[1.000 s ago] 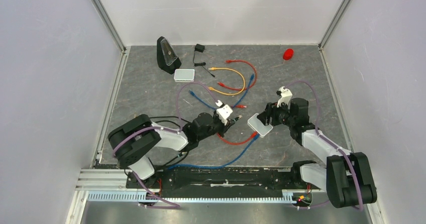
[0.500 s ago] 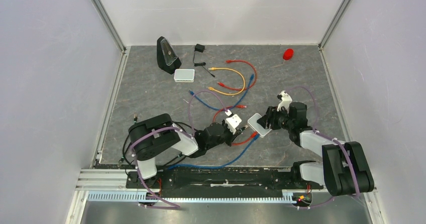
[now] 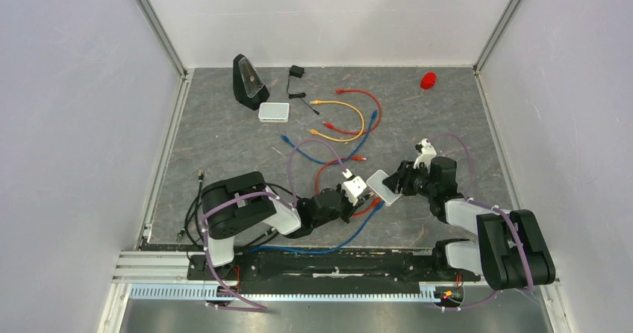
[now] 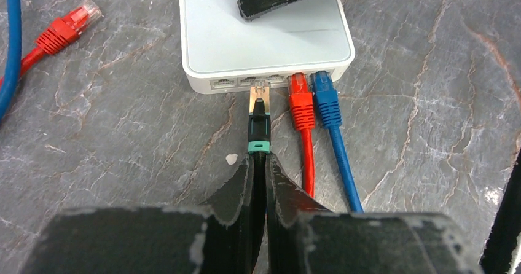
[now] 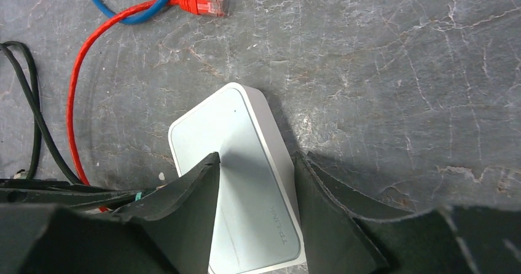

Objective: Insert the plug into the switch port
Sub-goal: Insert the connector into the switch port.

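Left gripper [image 4: 258, 161] pinched narrow on the black plug [image 4: 258, 119], clear tip at the mouth of the switch port [image 4: 260, 82], just beside the seated red plug [image 4: 300, 99] and blue plug [image 4: 324, 97]. Right gripper [image 5: 255, 163] straddles the switch [image 5: 227, 133]; can't tell if it's clamped. Switch sits toward the table [image 3: 224, 146] near edge, right of centre.

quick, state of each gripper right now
Left gripper: closed on the plug.
Right gripper: jaws open over the white box.
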Available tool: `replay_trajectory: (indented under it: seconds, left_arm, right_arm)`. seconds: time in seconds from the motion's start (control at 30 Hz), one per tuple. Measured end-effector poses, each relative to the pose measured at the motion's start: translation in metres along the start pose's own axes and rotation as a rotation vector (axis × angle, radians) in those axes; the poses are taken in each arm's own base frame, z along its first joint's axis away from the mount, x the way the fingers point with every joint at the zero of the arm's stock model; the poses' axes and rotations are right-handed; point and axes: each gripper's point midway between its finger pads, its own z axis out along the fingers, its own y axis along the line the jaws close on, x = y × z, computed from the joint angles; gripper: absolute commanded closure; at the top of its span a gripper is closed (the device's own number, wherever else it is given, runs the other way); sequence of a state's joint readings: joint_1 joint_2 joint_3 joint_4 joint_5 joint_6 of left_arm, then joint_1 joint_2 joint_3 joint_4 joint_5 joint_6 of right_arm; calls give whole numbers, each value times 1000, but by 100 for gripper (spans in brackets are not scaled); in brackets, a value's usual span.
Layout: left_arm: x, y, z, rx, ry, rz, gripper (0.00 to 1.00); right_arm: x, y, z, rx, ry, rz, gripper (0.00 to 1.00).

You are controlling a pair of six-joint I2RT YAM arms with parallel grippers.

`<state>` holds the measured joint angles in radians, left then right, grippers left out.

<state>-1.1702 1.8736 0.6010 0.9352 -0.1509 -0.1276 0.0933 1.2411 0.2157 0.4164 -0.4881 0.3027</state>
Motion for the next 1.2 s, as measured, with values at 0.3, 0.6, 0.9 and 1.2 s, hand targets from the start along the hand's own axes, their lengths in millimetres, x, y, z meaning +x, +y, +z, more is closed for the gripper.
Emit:
replay_trajectory:
  seconds: [0.3,0.6,0.9,1.2]
  left_arm:
    - [8,1,0,-44,21,4,98]
    - [7,3,6,-78,10,6,98]
    - [7,3,6,-95,-3,8,98]
    - [6,3,10,-115,-33,6,98]
  right_arm:
    - [-1,0,1,-4,-15,27,51]
    - [-1,1,2,-15,-19,47,51]
    - [-2,1,3,-29,-38,67,52]
    - [-2,2,4,-43,-53,85,53]
